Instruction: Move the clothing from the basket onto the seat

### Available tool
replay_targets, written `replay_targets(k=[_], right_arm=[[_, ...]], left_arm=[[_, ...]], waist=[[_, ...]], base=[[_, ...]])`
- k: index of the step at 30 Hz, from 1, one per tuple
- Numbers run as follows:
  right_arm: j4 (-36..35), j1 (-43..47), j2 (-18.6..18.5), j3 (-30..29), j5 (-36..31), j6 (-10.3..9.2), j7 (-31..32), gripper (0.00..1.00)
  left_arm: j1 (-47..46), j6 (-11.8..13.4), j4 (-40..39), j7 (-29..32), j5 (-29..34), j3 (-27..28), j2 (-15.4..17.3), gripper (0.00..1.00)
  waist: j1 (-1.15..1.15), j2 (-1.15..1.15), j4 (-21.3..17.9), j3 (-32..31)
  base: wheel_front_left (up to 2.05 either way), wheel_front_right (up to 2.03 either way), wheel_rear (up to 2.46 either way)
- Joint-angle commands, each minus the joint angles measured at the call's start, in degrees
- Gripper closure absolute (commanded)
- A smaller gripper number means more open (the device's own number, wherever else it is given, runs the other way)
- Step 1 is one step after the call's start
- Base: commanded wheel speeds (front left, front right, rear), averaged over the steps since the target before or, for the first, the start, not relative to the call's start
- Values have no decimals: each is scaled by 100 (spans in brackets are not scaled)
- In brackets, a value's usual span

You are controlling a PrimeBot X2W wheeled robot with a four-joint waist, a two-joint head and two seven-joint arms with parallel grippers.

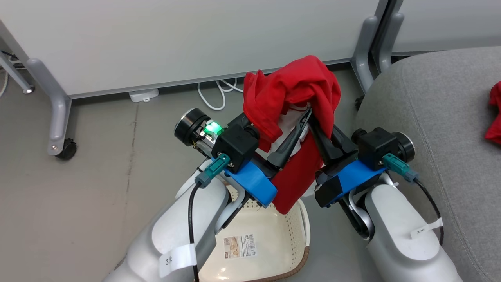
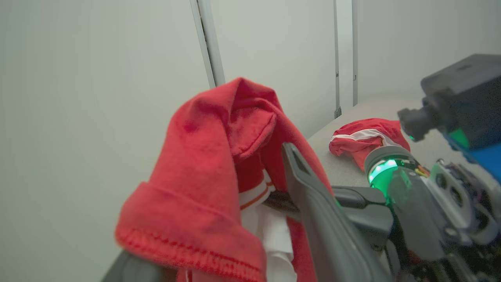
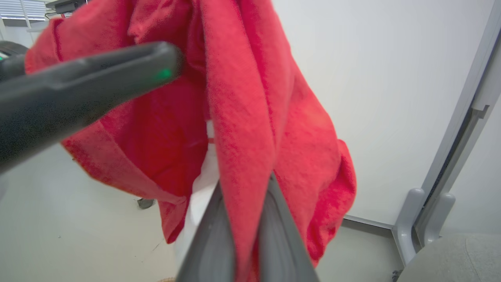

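Above the basket (image 1: 302, 256), a red garment (image 1: 297, 90) hangs with its length pointing down, pinched in the right gripper (image 1: 318, 135), whose fingers are closed on a fold. Beside it the left gripper (image 1: 276, 131) gapes wide, with cloth merely draped over one finger. To the robot's right lies the grey seat (image 1: 430, 117), nearer the holding arm.

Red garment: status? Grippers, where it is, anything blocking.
Left gripper open, fabric draped over it. Right gripper shut on the red garment, lifted above the basket. Seat to the right, path unobstructed.
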Motion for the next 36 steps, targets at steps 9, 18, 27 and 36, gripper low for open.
replay_targets(k=[9, 18, 27, 36], right_arm=[[-248, -51, 1, -360, 18, 1, -6, 100], [-534, 24, 2, -868, 41, 2, -6, 100], [-824, 235, 0, -1382, -6, 2, -7, 100], [-996, 537, 0, -1775, -97, 2, -6, 100]], left_arm=[[108, -7, 17, -15, 77, -124, 181, 0], [219, -7, 77, -15, 91, -257, 408, 0], [291, -7, 82, -15, 62, -459, 527, 0], [358, -7, 115, -16, 50, -633, 632, 0]], waist=[[0, 0, -574, 405], [0, 0, -1210, 667], [0, 0, -1691, 822], [0, 0, -2105, 882]], base=[[0, 0, 0], [0, 0, 0], [0, 0, 0], [0, 0, 0]])
